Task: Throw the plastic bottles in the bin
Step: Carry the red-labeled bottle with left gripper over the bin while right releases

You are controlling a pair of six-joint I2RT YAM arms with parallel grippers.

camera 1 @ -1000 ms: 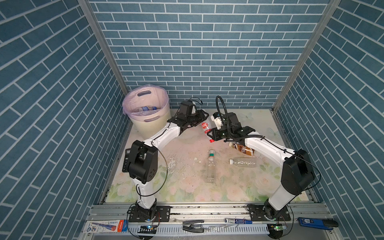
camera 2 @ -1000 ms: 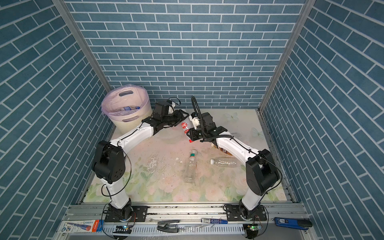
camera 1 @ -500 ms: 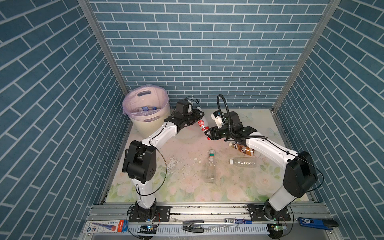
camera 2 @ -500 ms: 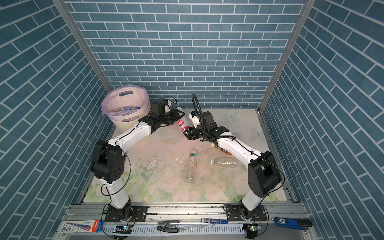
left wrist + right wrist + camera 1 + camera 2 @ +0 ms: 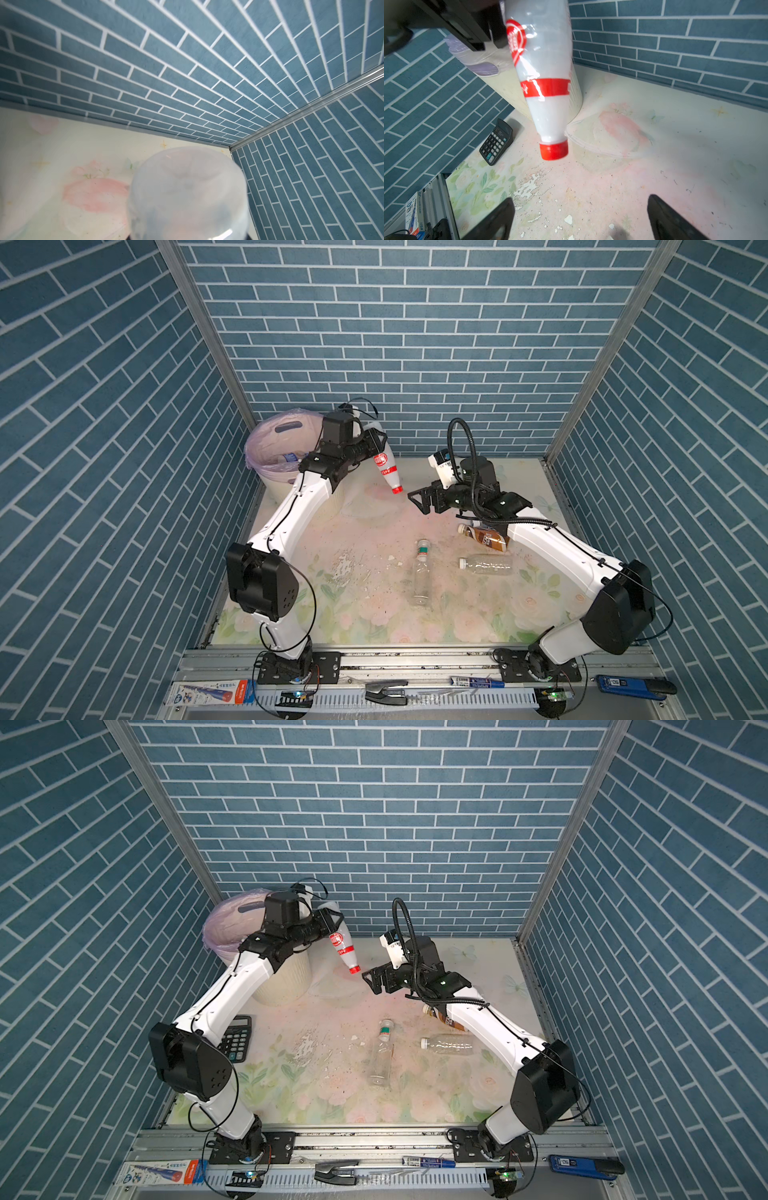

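Carrying: left gripper (image 5: 376, 443) clamps white bottle (image 5: 385, 463) just beside bin (image 5: 266, 439); right gripper (image 5: 417, 502) spread wide, empty. Next: swing over bin, release

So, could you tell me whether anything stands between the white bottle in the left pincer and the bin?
Nothing visible does. The left pincer holds the white bottle cap-down in the air just beside the bin; only that arm's own wrist lies between them.

Top views look down from the front; both close wrist views share the white bottle (image 5: 548, 116).
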